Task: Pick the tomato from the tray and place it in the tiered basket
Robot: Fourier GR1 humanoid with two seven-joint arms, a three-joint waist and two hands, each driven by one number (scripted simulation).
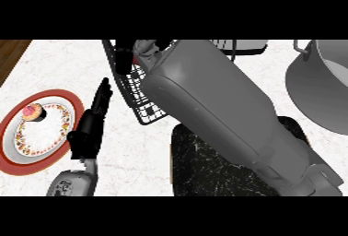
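Tomato [138,60], barely visible, sits in right hand [129,53] curled round it over basket [139,99]; soft, roundish, best cupped. Left hand [92,120] rests open.

A: One view only, head-mounted, looking steeply down on the bench [136,152].

B: How close?

A: Very. The right forearm [224,110] fills the middle, rising from the lower edge and covering much of the wire basket [139,99].

B: Reach of the frame?

A: Wood floor [12,53] shows past the bench's far-left corner; no second view to compare.
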